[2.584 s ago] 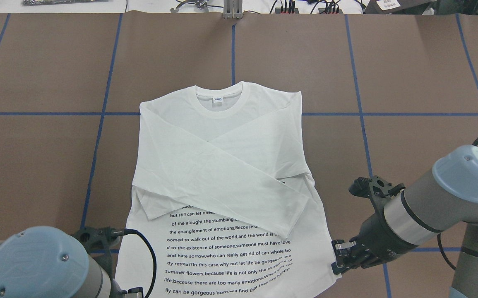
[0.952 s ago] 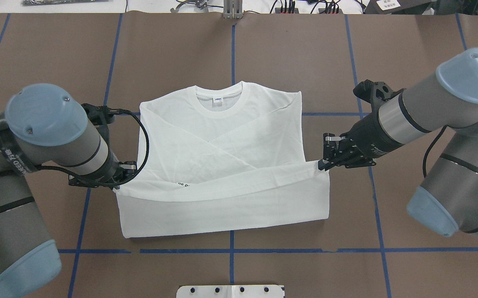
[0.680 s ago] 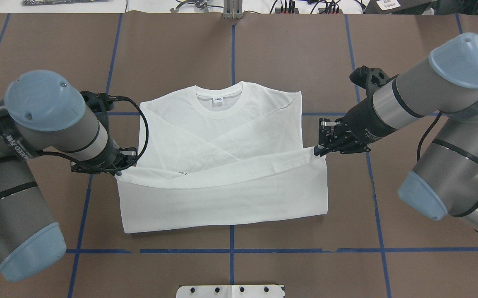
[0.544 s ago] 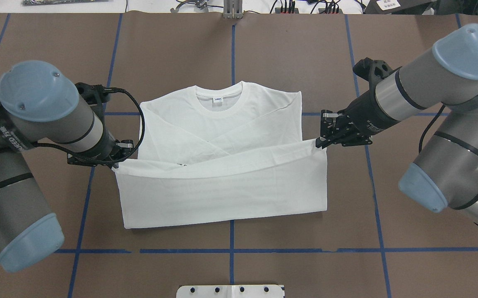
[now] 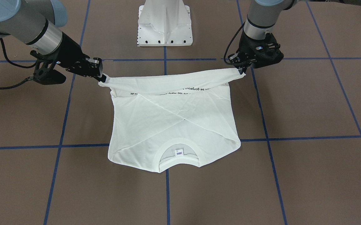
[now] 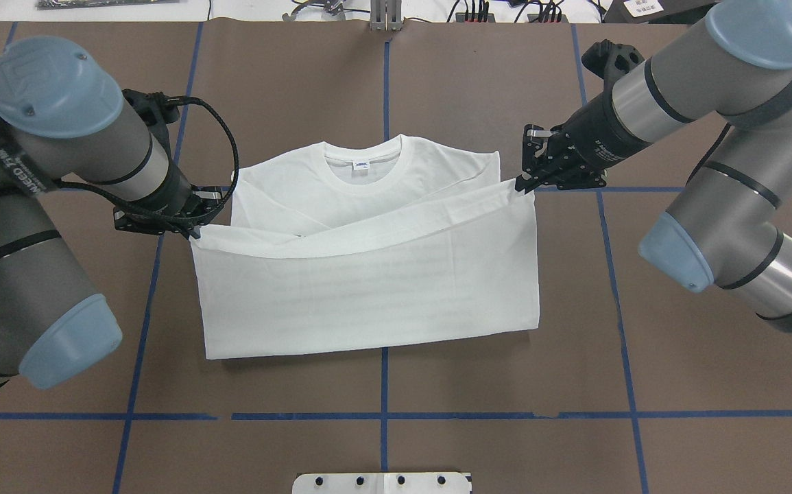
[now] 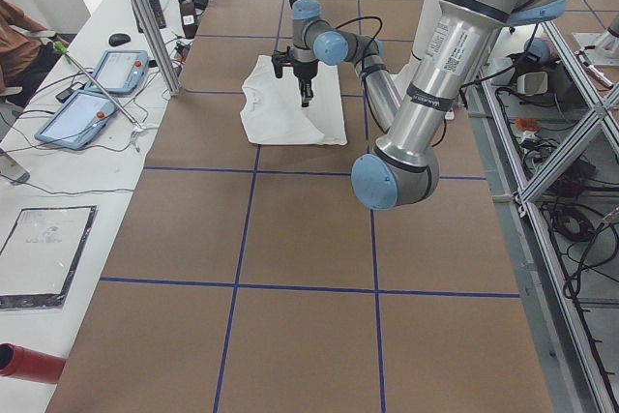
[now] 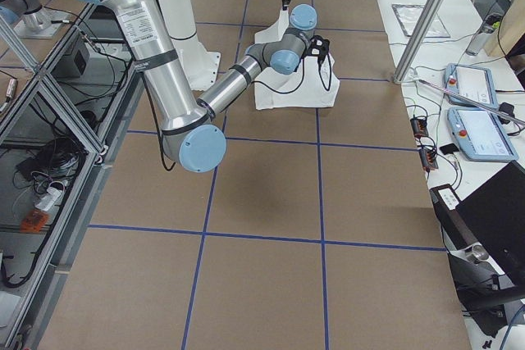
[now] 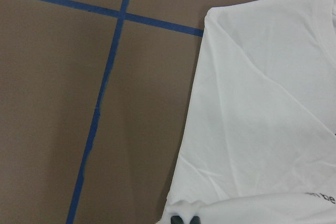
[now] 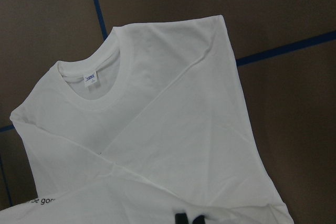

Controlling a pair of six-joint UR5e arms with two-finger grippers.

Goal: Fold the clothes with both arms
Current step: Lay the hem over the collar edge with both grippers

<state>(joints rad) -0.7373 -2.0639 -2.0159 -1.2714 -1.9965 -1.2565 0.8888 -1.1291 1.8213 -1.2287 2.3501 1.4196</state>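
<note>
The left gripper [image 6: 193, 230] is pinched shut on the left corner of the bottom hem of the T-shirt [image 6: 368, 295] and holds it well off the table [image 6: 437, 82]. The shirt looks light, thin and very floppy. I think it will sag wherever nothing holds it, and the hem does dip in the middle between the two pinched corners. It does not look like it could break. I think it could slip out of a weak pinch, or bunch up if one side pulls harder. The hem corners seem the best places to hold, because then the edge is stretched out straight. The shirt sits in the middle of the tabletop, well away from all four corners. Its collar [image 6: 368, 188] points toward the far edge and its folded side is toward the robot's edge. It is white with long sleeves, and both sleeves are crossed over the chest. The bottom half is turned up over them, plain side up, but does not reach the collar. A small label [image 6: 362, 165] shows inside the round ribbed collar. In the front-facing view, a line of small black text [image 5: 174, 91] peeks out under the lifted hem. The right gripper [image 6: 520, 184] is pinched shut on the right hem corner, and it is closer to the far edge than the left one.
</note>
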